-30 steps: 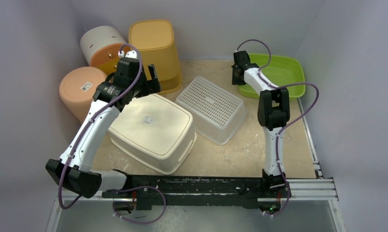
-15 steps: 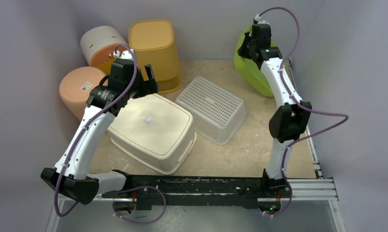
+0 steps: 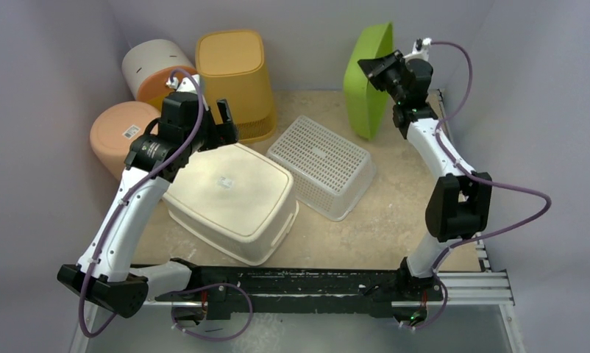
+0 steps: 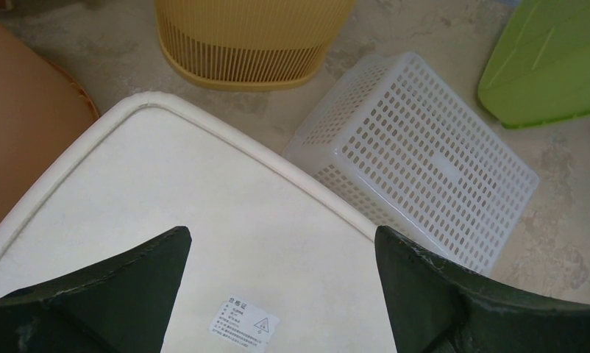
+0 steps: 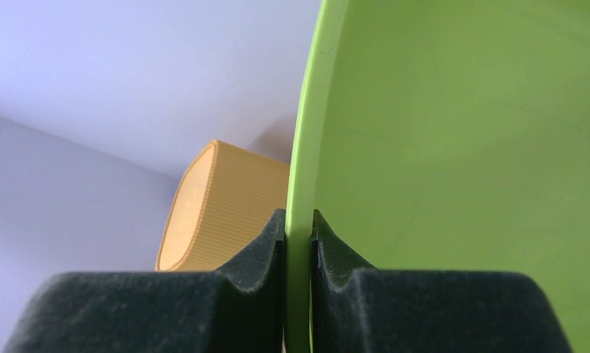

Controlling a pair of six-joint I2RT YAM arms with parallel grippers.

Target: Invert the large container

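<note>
The large container [image 3: 229, 198] is a cream tub lying base up at the left-centre of the table, its smooth base with a small sticker facing up. In the left wrist view the tub [image 4: 204, 191] fills the lower left. My left gripper [image 3: 217, 126] is open and empty just above the tub's far edge, with its jaws spread wide over the base [image 4: 281, 279]. My right gripper [image 3: 380, 70] is shut on the rim of a green tray [image 3: 365, 84] and holds it up on edge near the back wall. The right wrist view shows the gripper [image 5: 298, 228] pinching the tray's rim [image 5: 461, 147].
A white perforated basket [image 3: 323, 165] lies upside down right of the tub and also shows in the left wrist view [image 4: 424, 154]. A yellow-orange bin [image 3: 233, 73] stands at the back. Two round canisters [image 3: 156, 70] [image 3: 123, 136] lie at the back left. Walls enclose three sides.
My right arm has lifted the green tray from flat on the table to upright on edge, high at the back. My left gripper has shifted slightly left above the tub.
</note>
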